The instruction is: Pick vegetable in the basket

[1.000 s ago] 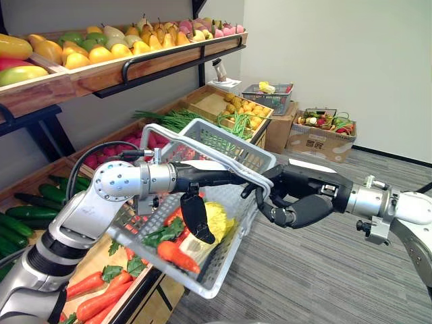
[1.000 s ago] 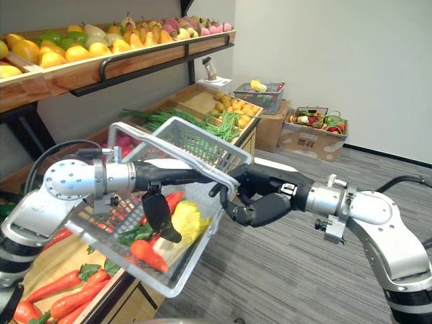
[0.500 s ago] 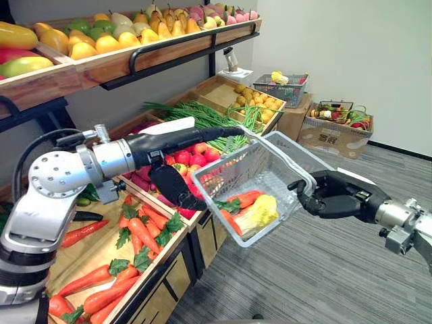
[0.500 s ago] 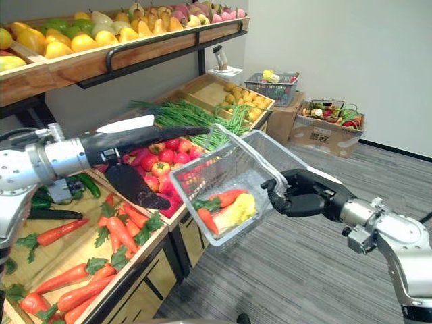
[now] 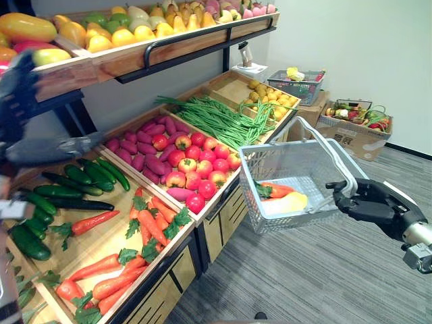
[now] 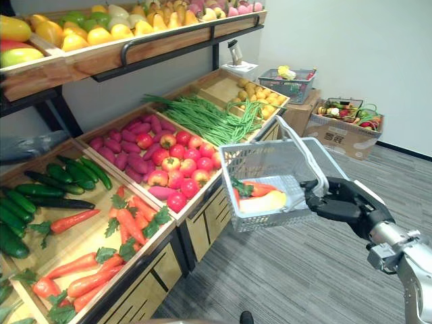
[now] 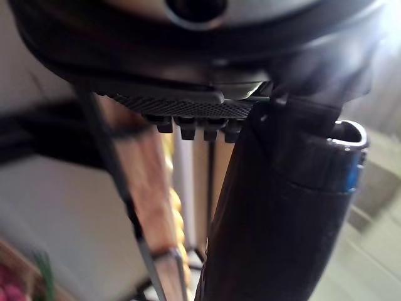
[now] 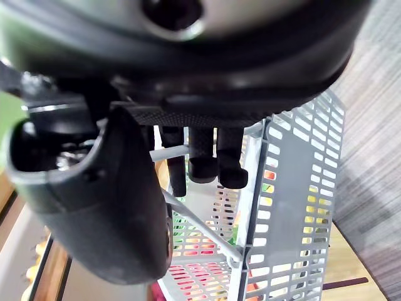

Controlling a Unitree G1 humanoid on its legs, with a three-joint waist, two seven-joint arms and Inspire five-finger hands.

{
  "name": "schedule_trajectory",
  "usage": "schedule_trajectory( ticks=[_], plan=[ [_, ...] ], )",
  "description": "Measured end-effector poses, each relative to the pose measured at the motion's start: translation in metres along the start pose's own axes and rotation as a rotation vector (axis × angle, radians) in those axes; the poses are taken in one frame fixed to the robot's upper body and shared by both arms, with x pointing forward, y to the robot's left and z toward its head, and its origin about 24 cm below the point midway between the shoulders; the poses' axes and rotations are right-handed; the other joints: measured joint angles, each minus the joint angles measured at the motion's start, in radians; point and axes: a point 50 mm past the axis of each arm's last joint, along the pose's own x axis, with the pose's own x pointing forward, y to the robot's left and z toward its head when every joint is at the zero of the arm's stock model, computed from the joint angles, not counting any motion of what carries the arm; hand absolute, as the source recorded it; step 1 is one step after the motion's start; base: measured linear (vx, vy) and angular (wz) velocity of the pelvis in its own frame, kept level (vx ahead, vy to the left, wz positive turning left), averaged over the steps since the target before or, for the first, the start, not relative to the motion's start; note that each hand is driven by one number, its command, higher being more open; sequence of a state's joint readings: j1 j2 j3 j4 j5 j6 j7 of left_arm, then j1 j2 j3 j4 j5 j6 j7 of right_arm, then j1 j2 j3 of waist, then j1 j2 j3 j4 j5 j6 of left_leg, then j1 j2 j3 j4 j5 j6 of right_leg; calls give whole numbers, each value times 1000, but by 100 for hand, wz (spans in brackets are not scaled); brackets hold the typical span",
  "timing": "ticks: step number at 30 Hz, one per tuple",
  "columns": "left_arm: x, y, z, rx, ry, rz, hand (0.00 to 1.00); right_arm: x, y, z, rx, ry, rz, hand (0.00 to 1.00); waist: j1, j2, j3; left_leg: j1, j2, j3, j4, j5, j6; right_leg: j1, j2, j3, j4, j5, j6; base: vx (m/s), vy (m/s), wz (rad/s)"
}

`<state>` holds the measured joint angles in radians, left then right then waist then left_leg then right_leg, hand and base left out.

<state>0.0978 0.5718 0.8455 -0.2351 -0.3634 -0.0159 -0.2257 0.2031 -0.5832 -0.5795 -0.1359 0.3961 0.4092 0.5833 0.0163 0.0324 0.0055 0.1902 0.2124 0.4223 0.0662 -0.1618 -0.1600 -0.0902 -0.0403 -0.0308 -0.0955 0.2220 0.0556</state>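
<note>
The left hand [image 7: 282,219] is at the far left edge, up by the shelf, fingers straight and holding nothing. Above it runs the top shelf [image 5: 175,52], piled with yellow, green and pink fruit.

On the slanted stand below, the leftmost bin holds dark green cucumbers [image 5: 61,192]. It also holds carrots [image 5: 145,226] with leafy tops. Then comes a bin of purple roots [image 5: 145,162] on its far side and red fruit [image 5: 192,165] on its near side. Green beans [image 5: 216,118] fill the bin after that. The last bin holds small yellow fruit [image 5: 266,101].

The basket [image 5: 297,158], pale grey plastic mesh, hangs in the air just beside the stand's front edge, roughly level. In it lie a carrot [image 5: 278,189] with green leaves [image 5: 262,192] and a yellow vegetable [image 5: 289,202], touching each other on the bottom.

The handle [image 5: 329,156] arches over the basket to its near right corner. There the right hand [image 5: 371,202] is clamped on it, fingers curled round the bar.

Far right by the wall, a wire basket [image 5: 300,84] with a yellow item sits on a carton. A box [image 5: 351,135] on the floor holds another basket of mixed vegetables
</note>
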Motion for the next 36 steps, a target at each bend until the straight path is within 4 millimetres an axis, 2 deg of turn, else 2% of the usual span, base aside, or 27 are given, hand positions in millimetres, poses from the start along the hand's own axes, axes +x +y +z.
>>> schedule_trajectory(
  ticks=[2, 4, 6, 7, 8, 9, 10, 12, 13, 14, 15, 16, 17, 19, 21, 24, 29, 33, 34, 36],
  plan=[
    [-32, 22, -31, -52, 119, 205, 100, -3, -10, -18, 68, 48, -69, 0, 11, -4, 1, -11, -5, -23, -6, 0, 3, -1, -8, -14, 1, -1, 2, -12, 29, 21],
    [-49, 33, -42, -87, 143, 335, 100, -5, -14, -30, 115, 74, -117, 0, 12, -8, -2, -27, -8, -46, -6, 2, 7, -3, -15, -28, 3, -3, 4, 2, 18, 32],
    [-81, 54, -61, -113, 212, 537, 100, -7, -18, -46, 166, 119, -174, 0, 12, -6, -3, -36, -15, -67, -9, 8, 16, -4, -25, -45, 4, -3, 4, 10, 24, 27],
    [-90, 58, -67, -114, 239, 593, 100, -8, -19, -49, 177, 129, -186, 0, 13, -6, -3, -38, -18, -74, -11, 9, 18, -4, -28, -48, 4, -3, 4, -3, 29, 18],
    [-109, 65, -79, -96, 300, 708, 100, -8, -19, -57, 203, 146, -212, 0, 15, -6, -3, -39, -22, -79, -13, 11, 20, -4, -32, -50, 4, -3, 4, -19, 34, 11],
    [-130, 70, -93, -85, 373, 822, 100, -9, -18, -64, 230, 162, -232, 0, 20, -7, -2, -40, -25, -80, -14, 10, 21, -4, -35, -50, 3, -3, 4, -29, 28, 7],
    [-141, 71, -100, -76, 414, 870, 100, -9, -17, -67, 242, 168, -238, 0, 23, -8, -1, -40, -27, -81, -14, 10, 22, -3, -37, -50, 3, -3, 5, -46, 23, 4],
    [-180, 72, -121, -47, 573, 1039, 100, -9, -12, -78, 286, 186, -259, 0, 25, -21, 4, -49, -32, -91, -10, 5, 30, -3, -44, -55, 2, -7, 11, -64, 16, 10],
    [-190, 71, -125, -44, 607, 1076, 100, -10, -11, -80, 295, 189, -260, 0, 25, -24, 5, -51, -33, -95, -9, 5, 31, -4, -46, -57, 1, -7, 12, -69, 11, 14],
    [-207, 69, -131, -35, 668, 1140, 100, -10, -10, -84, 310, 195, -264, 0, 25, -31, 7, -56, -35, -104, -7, 4, 31, -4, -50, -61, 0, -8, 13, -52, 8, 11],
    [-215, 68, -134, -29, 694, 1168, 100, -10, -8, -85, 318, 196, -264, 0, 26, -34, 8, -58, -36, -106, -7, 4, 32, -4, -51, -63, 0, -8, 14, -60, 12, 14],
    [-236, 65, -139, -10, 758, 1255, 100, -9, -5, -90, 347, 200, -260, 0, 28, -41, 4, -65, -39, -119, -6, 3, 35, -8, -54, -69, 0, -8, 15, -36, 10, 9],
    [-239, 65, -140, -7, 767, 1269, 100, -9, -5, -91, 357, 200, -259, 0, 28, -42, 3, -67, -39, -122, -5, 2, 35, -8, -55, -70, 0, -8, 15, -26, 13, 11],
    [-263, 63, -143, 14, 834, 1372, 100, -9, -4, -95, 395, 198, -258, 0, 28, -46, 6, -71, -45, -131, 0, 2, 36, -9, -61, -74, 2, -8, 17, -2, 28, 7],
    [-272, 62, -144, 27, 860, 1410, 100, -7, -3, -96, 412, 194, -255, 0, 29, -46, 6, -73, -47, -132, 4, 1, 38, -9, -64, -74, 2, -8, 19, 0, 0, 0],
    [-295, 57, -148, 58, 943, 1510, 100, 0, 1, -99, 463, 182, -246, 0, 28, -49, 11, -74, -53, -133, 7, 0, 39, -9, -70, -73, 0, -8, 22, -9, 13, 0],
    [-324, 56, -144, 66, 963, 1721, 100, 14, 4, -100, 499, 179, -243, 0, 28, -49, 18, -74, -66, -134, 7, -5, 48, -12, -80, -68, 0, -7, 29, -15, 20, -1],
    [-356, 31, -148, -12, 1084, 1899, 100, 24, 14, -103, 507, 204, -227, 0, 28, -52, 25, -74, -74, -136, 7, -4, 48, -12, -89, -67, 0, -7, 33, -9, 19, 0],
    [-368, 17, -148, -23, 1141, 1951, 100, 28, 20, -104, 510, 212, -213, 0, 28, -59, 32, -74, -76, -137, 7, -4, 49, -12, -91, -67, 0, -7, 34, 0, 0, 0],
    [-379, 1, -148, -24, 1231, 1982, 100, 31, 25, -106, 521, 216, -202, 0, 28, -62, 42, -75, -79, -141, 6, -4, 50, -11, -95, -71, 0, -8, 35, -28, 15, 5]
  ],
)
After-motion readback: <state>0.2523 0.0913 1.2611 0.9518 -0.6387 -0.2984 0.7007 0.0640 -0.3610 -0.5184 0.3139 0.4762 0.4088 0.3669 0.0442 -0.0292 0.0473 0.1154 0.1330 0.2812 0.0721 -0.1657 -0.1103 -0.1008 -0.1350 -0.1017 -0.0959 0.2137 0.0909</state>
